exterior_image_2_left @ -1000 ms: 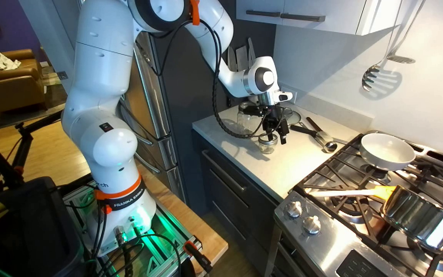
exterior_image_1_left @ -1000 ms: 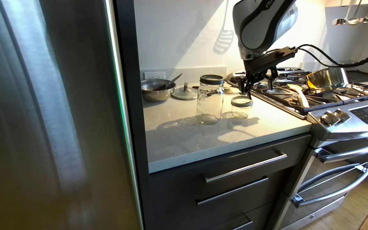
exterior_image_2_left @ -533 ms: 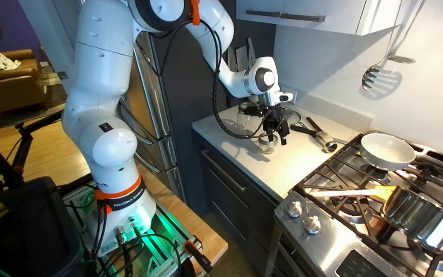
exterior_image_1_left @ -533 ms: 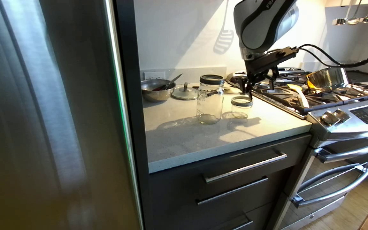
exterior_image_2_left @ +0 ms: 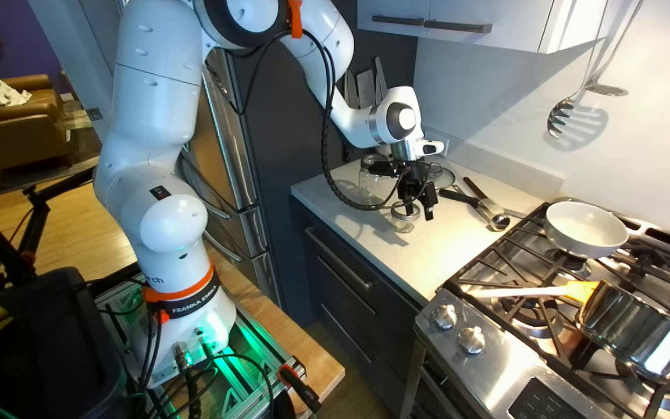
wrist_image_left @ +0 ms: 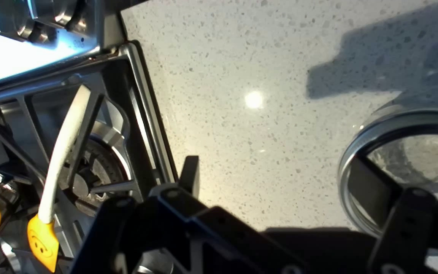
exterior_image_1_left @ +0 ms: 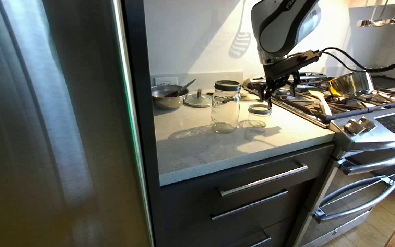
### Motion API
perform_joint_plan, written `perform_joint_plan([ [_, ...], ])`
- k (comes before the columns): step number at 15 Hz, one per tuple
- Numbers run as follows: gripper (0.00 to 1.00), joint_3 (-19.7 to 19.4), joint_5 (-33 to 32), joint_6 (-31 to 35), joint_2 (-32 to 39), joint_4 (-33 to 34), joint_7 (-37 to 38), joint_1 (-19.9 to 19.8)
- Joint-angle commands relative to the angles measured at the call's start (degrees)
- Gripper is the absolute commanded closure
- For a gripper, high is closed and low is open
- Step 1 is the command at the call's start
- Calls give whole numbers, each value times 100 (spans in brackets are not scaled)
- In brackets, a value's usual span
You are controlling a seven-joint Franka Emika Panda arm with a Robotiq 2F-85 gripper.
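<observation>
From the left in an exterior view, a shiny round metal bowl [exterior_image_1_left: 168, 103] and a round, knobbed glass lid [exterior_image_1_left: 197, 100] sit toward the back of the pale speckled countertop [exterior_image_1_left: 197, 152]. Next stands a tall clear glass jar [exterior_image_1_left: 225, 111] with a dark ring, then, near it, a short clear glass jar [exterior_image_1_left: 259, 118] with a grey metal ring. The black gripper [wrist_image_left: 276, 171] is spread wide, one finger at the short jar's mouth, the other out over the countertop; whether the first touches the rim is hard to tell. Farther right, a yellow-headed, white-handled spatula [exterior_image_1_left: 323, 104] and a polished steel pot [exterior_image_1_left: 354, 84] rest on the stove [exterior_image_1_left: 362, 111].
</observation>
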Motion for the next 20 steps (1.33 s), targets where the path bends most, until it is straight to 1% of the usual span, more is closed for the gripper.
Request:
perform_joint_plan([
  [1, 0, 39, 76, -89, -115, -155, -38, -33],
  [8, 0, 39, 72, -113, -158, -198, -35, -33],
  [14, 0, 90, 81, 77, -249, -233, -42, -35],
  [18, 0, 70, 20, 146, -410, -216, -1, -39],
  [20, 0, 106, 84, 102, -549, -221, -94, -74],
])
